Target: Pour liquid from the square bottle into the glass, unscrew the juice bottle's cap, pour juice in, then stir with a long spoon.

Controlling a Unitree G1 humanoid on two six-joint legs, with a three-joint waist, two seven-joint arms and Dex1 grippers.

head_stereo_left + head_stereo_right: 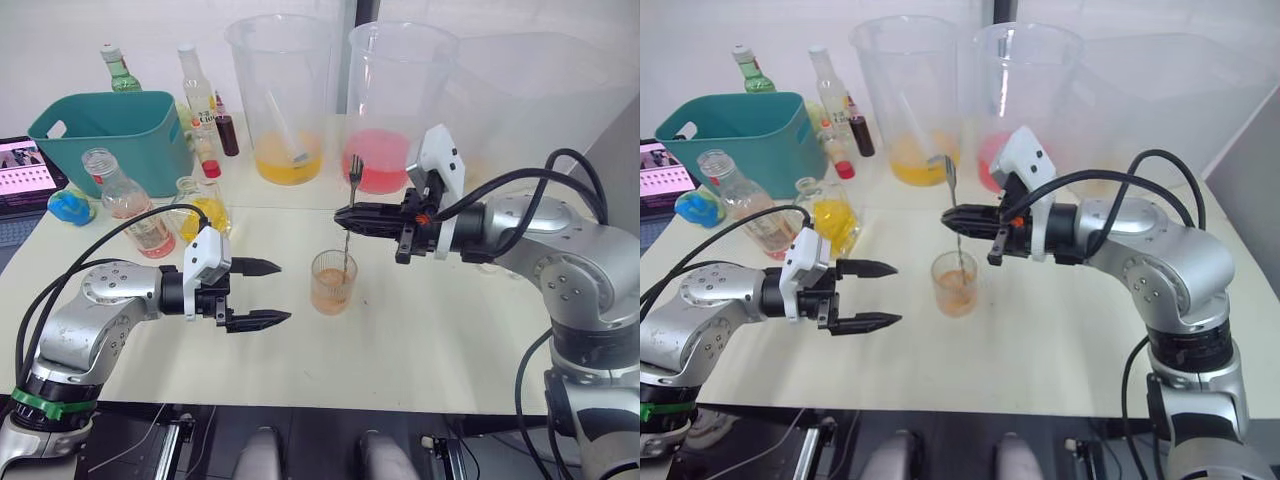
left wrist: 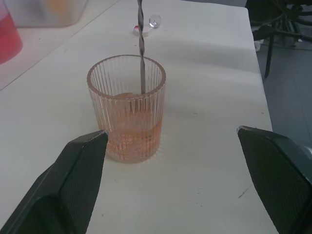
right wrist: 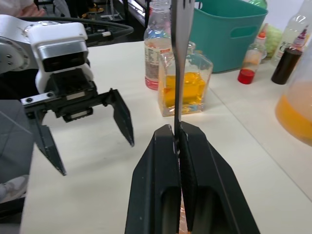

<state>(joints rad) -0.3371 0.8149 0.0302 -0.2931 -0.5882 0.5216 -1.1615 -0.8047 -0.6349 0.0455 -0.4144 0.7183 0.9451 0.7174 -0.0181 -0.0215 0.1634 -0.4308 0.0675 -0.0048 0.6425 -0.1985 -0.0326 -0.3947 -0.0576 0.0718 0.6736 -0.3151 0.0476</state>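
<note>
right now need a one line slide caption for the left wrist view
Open left claw faces the glass of pale pink drink, the long spoon standing in it.

Almost no writing can be read. The tall clear bottle with the white cap (image 1: 197,95), standing at the back of the desk (image 1: 450,340), has a label with some dark letters, but they are too small to read. The juice bottle (image 1: 125,200) carries a white, red and orange label, and its print cannot be read either. The screen (image 1: 25,167) at the left edge shows only unclear marks.
</note>
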